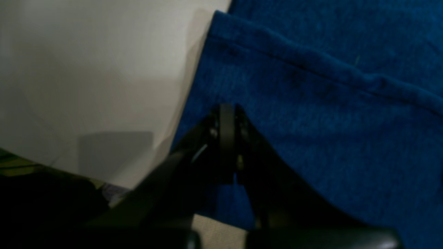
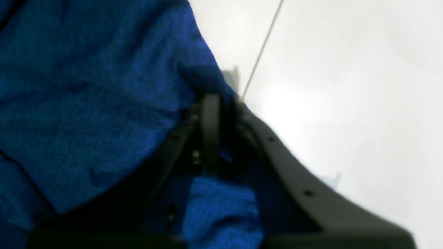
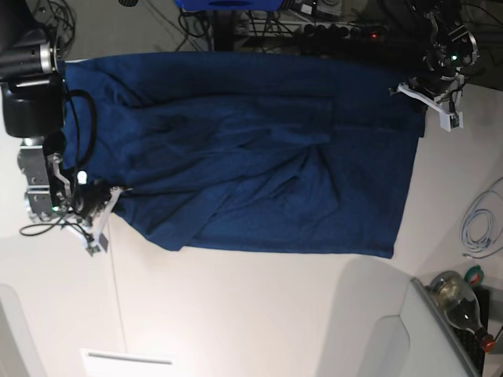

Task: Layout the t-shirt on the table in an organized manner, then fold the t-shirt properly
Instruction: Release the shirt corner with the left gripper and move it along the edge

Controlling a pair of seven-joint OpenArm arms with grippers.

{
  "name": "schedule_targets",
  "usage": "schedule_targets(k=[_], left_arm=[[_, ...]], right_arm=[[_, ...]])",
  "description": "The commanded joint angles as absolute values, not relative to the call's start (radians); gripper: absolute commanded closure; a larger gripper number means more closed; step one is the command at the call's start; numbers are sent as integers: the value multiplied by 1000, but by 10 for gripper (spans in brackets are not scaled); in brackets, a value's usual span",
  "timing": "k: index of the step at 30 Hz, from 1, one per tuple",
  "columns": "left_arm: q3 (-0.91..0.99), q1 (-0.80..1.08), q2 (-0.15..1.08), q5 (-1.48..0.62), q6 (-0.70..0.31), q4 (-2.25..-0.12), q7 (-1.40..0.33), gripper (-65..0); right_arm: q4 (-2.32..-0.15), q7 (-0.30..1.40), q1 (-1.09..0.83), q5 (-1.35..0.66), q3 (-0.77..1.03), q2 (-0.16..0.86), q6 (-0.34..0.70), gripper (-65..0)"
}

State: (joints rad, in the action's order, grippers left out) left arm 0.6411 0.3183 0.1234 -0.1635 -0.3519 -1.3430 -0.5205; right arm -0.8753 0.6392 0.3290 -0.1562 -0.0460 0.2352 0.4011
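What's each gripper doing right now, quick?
Left gripper: closed, over the shirt; can't tell if it has pinched any cloth.
Right gripper: closed on the shirt's edge.

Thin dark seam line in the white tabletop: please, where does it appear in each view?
Left wrist view: not in it.
Right wrist view: upper part, right of centre, slanting up to the top edge.
Base view: left side, running down below the fingers at the left.
Shared landmark: the dark navy blue fabric t-shirt, in all three views.
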Motion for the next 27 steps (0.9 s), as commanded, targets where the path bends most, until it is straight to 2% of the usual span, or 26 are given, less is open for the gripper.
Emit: schedule_targets(k=[1, 17, 27], left_arm=[[645, 318, 140, -153, -351, -1343, -538, 0], [645, 294, 156, -153, -351, -1305, -538, 0], [645, 297, 156, -153, -351, -1307, -538, 0]], right_arm=[[-892, 627, 360, -159, -41, 252, 397, -2], [-883, 625, 432, -157, -51, 289, 395, 0], [-728, 461, 450, -157, -53, 289, 395, -8]])
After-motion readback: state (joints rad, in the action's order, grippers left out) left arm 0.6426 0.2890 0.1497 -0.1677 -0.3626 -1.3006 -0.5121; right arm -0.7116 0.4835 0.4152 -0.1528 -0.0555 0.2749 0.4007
